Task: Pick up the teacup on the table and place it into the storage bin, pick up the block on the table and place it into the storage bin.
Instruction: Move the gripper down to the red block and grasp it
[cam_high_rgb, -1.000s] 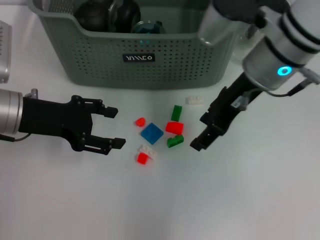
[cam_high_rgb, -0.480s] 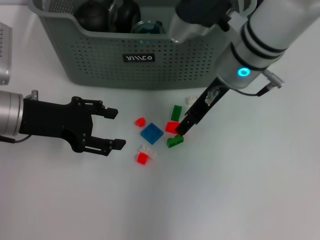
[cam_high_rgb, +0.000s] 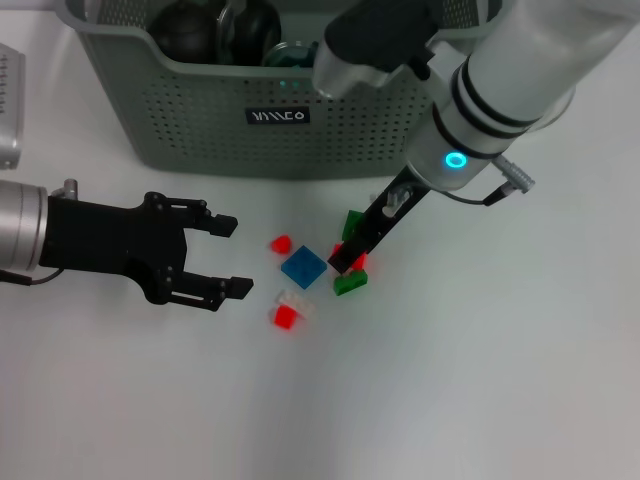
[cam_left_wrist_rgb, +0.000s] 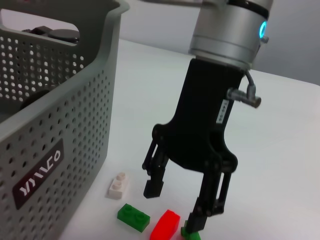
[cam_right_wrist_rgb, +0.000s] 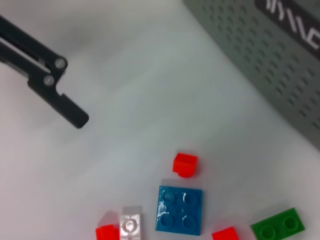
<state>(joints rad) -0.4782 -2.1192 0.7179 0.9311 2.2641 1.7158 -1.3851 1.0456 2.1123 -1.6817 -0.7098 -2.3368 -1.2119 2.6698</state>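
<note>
The grey-green storage bin (cam_high_rgb: 200, 130) stands at the back of the table. In front of it lie several small blocks: a blue plate (cam_high_rgb: 303, 266), a red block (cam_high_rgb: 356, 262), two green ones (cam_high_rgb: 353, 222) (cam_high_rgb: 350, 284), and small red and white ones. My right gripper (cam_high_rgb: 345, 262) hangs low over the cluster. In the left wrist view it (cam_left_wrist_rgb: 175, 205) is open, and its fingers straddle the red block (cam_left_wrist_rgb: 165, 223). My left gripper (cam_high_rgb: 232, 256) stays open on the left, level with the blocks. No teacup shows on the table.
Dark round objects (cam_high_rgb: 215, 25) lie inside the bin. A white block (cam_left_wrist_rgb: 117, 185) sits close to the bin wall (cam_left_wrist_rgb: 50, 125). A pale grey object (cam_high_rgb: 8, 100) is at the far left edge. Bare white table spreads in front of the blocks.
My right gripper has swung left from beside the cluster and come down over the red block. The left arm has not moved.
</note>
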